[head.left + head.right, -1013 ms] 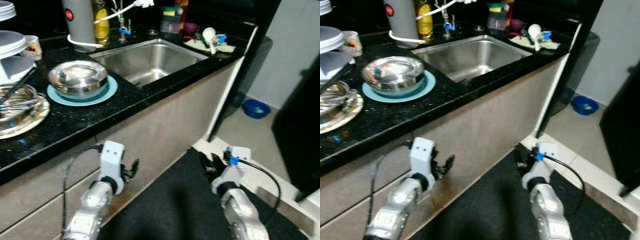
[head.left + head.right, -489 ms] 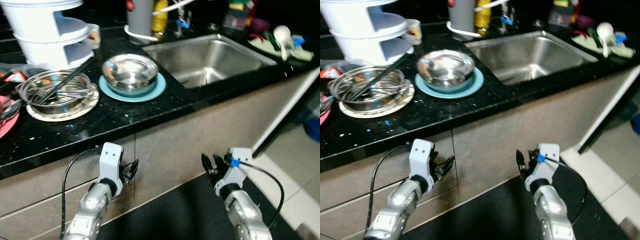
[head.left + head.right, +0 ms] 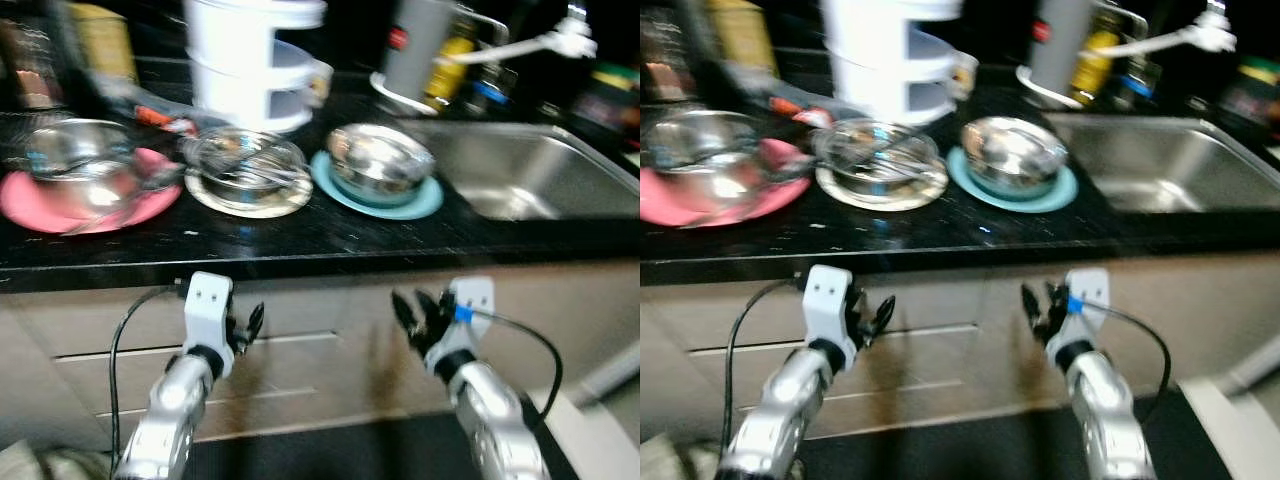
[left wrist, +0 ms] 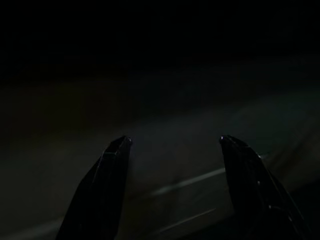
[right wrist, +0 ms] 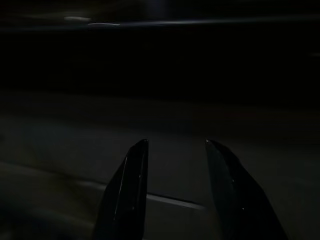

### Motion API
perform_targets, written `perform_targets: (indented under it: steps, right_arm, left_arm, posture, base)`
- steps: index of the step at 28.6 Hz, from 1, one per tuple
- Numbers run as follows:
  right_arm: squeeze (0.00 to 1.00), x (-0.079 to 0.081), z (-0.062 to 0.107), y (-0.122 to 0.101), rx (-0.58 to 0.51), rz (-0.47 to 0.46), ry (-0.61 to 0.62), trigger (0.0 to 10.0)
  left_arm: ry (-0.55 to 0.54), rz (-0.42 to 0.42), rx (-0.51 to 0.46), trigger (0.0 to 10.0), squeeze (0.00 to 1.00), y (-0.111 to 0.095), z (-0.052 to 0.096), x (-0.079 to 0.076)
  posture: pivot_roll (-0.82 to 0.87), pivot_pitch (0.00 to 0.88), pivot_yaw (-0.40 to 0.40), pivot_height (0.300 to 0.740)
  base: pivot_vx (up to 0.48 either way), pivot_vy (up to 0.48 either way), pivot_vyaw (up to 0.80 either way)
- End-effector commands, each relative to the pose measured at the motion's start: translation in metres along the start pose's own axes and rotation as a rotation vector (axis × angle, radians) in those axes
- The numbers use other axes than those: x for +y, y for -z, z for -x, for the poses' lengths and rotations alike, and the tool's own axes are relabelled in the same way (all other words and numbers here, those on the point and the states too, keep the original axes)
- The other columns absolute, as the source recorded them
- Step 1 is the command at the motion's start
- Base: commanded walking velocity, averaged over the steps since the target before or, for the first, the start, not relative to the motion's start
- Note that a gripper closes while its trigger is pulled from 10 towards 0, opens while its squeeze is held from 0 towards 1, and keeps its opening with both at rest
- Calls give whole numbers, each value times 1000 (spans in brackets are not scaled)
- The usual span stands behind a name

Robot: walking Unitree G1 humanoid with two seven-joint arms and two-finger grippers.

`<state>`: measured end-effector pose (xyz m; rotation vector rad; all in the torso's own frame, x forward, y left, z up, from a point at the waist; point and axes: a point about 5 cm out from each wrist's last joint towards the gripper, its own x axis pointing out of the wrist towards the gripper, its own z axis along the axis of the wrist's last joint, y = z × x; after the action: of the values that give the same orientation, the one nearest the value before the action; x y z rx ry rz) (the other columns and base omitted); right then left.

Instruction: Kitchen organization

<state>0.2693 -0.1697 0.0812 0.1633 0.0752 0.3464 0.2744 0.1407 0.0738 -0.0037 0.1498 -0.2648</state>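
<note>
Black worktop [image 3: 300, 240], sink [image 3: 520, 180] at right. Three steel bowls [image 3: 380, 175] on plates: pink, cream, blue. Bowls likely light, stiff, slippery; grip at rim. My left claw [image 3: 245, 325] and right claw [image 3: 415, 315] hang below the edge, both spread, empty.

Both eye views look down at the counter [image 3: 300, 245]; dark wrist views face the cabinet front [image 4: 165, 165].
</note>
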Motion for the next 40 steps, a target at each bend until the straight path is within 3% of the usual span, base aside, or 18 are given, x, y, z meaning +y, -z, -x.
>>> perform_targets:
  steps: [1, 3, 5, 8, 11, 12, 16, 18, 22, 23, 24, 25, 28, 40]
  right_arm:
    - [0, -1, 3, -4, -17, -26, -16, 10000]
    - [0, -1, 3, -4, -17, -26, -16, 10000]
    - [0, 0, 6, -11, -51, -66, -52, 10000]
    - [0, -1, 14, -19, -90, -153, -96, 10000]
    - [0, 3, 13, -6, -51, -161, -91, 10000]
    - [0, 5, 10, -11, -86, -216, -95, 10000]
    - [0, 12, 0, -12, -55, -171, -152, 10000]
    - [0, 10, 3, -17, -90, -225, -157, 10000]
    - [0, 11, 5, -20, -105, -224, -185, 10000]
    - [63, 12, 4, -21, -117, -240, -208, 10000]
    - [651, 12, 4, -22, -121, -242, -212, 10000]
    - [1000, 12, 3, -22, -122, -245, -219, 10000]
    - [1000, 10, 2, -21, -117, -255, -219, 10000]
    - [1000, 7, 2, -23, -141, -291, -261, 10000]
  left_arm:
    - [50, -18, 1, 10000, 0, -3, -2, -7]
    - [50, -18, 1, 10000, 0, -3, -2, -7]
    - [168, -1, -4, 10000, 0, -7, -2, -16]
    - [295, 133, 6, 10000, 0, -10, 5, -18]
    - [347, 100, 12, 10000, 0, -10, 9, -23]
    - [355, 85, 9, 10000, 0, -11, 9, -24]
    - [361, 21, -2, 10000, 0, -14, 6, -27]
    - [360, 23, -3, 10000, 0, -14, 6, -26]
    - [361, 50, 4, 10000, 0, -15, 6, -23]
    - [365, 65, -1, 10000, 0, -16, 4, -23]
    - [369, 72, -5, 10000, 0, -17, 4, -23]
    - [379, 85, -10, 10000, 0, -17, 3, -24]
    - [399, 121, -21, 10000, 0, -17, 2, -26]
    - [440, 135, -29, 10000, 0, -19, -2, -31]
  posture:
    - [72, 0, -120, 740]
    - [72, 0, -120, 740]
    - [73, 0, -108, 740]
    - [69, 0, -81, 740]
    - [73, 0, -80, 740]
    - [84, 6, -83, 740]
    - [102, 24, -88, 740]
    - [109, 30, -96, 740]
    - [105, 21, -99, 740]
    - [108, 14, -103, 740]
    - [108, 14, -103, 740]
    - [110, 11, -104, 740]
    - [109, 5, -108, 740]
    - [107, 0, -111, 740]
  base:
    - [0, 0, 769]
    - [0, 0, 769]
    - [0, 0, 766]
    - [0, 0, 254]
    - [0, 0, 0]
    - [0, 0, 0]
    - [0, 0, 0]
    - [0, 0, 0]
    - [0, 0, 0]
    - [0, 0, 0]
    - [0, 0, 0]
    - [0, 0, 0]
    - [0, 0, 0]
    - [0, 0, 0]
